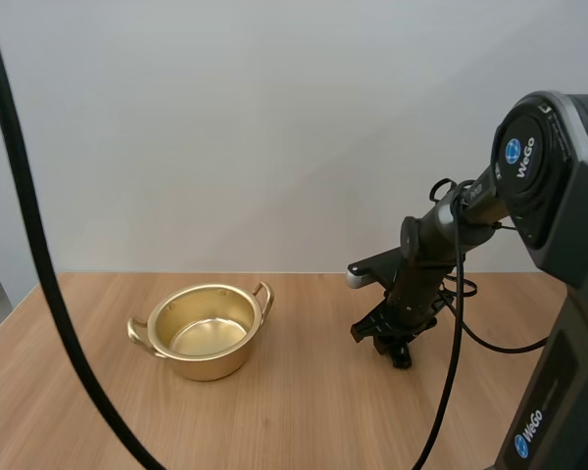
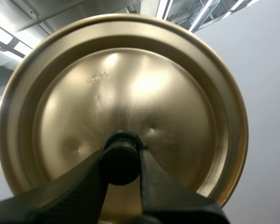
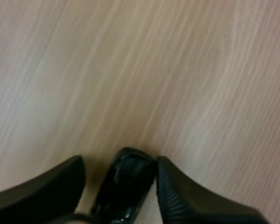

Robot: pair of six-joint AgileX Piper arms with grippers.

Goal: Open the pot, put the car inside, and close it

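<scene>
A gold pot (image 1: pixel 208 331) with two handles stands open and empty on the wooden table, left of centre. My left gripper (image 2: pixel 122 161) is shut on the black knob (image 2: pixel 120 163) of the gold lid (image 2: pixel 130 84), which it holds up in the air. My right gripper (image 1: pixel 397 348) is down at the table, to the right of the pot. In the right wrist view, my right gripper (image 3: pixel 119 163) is closing on a small glossy black car (image 3: pixel 126 182) between its fingers, just over the wood.
The wooden table (image 1: pixel 304 421) runs wide around the pot, with bare surface between the pot and my right gripper. A plain grey wall stands behind the far edge. My right arm's base (image 1: pixel 559 392) rises at the right.
</scene>
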